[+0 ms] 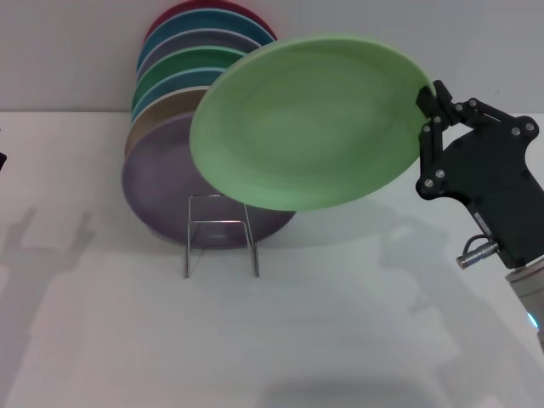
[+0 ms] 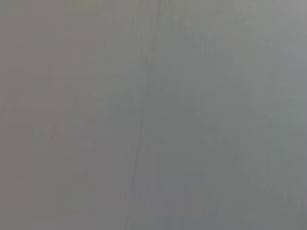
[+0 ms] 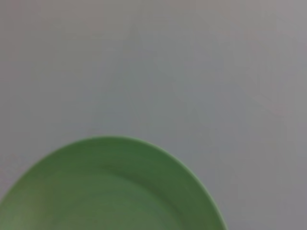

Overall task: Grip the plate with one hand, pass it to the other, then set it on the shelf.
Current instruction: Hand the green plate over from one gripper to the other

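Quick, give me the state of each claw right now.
Right claw: shut on the rim of the light green plate, holding it tilted in the air in front of the rack.
Left claw: not in view.

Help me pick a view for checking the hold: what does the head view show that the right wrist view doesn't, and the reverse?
Only the head view shows the right claw gripping the light green plate by its rim, held tilted in the air before the row of plates on the wire rack, the lilac plate in front. The right wrist view adds nothing of its own beyond a plain grey background. Both show the plate's rim and inner face.
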You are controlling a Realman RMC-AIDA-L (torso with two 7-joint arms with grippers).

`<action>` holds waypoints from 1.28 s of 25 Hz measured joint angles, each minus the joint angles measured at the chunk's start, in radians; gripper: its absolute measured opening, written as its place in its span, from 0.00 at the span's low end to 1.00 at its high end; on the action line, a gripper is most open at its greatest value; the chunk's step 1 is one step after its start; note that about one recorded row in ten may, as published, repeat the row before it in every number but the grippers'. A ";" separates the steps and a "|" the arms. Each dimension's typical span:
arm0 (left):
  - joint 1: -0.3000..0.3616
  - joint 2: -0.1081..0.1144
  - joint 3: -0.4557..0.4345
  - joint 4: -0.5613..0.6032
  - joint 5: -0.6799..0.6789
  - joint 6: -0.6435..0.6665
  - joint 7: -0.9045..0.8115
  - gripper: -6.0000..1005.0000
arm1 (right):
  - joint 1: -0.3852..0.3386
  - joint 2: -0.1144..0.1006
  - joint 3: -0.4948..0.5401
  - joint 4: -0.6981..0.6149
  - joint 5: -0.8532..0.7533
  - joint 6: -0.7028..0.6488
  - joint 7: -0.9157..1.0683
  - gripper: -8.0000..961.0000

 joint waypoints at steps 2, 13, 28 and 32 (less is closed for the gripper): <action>0.004 0.000 0.000 0.000 0.000 0.017 -0.009 0.87 | 0.007 -0.001 -0.005 0.002 0.000 0.000 0.002 0.03; 0.035 0.001 0.033 0.003 0.000 0.100 -0.052 0.87 | 0.070 -0.009 -0.017 0.049 0.000 -0.005 0.089 0.03; 0.051 0.009 0.195 0.026 0.003 0.214 -0.056 0.87 | 0.117 -0.014 -0.020 0.112 -0.005 -0.051 0.105 0.03; 0.071 0.011 0.234 0.028 0.003 0.225 -0.058 0.87 | 0.103 -0.014 -0.018 0.110 -0.009 -0.051 0.106 0.03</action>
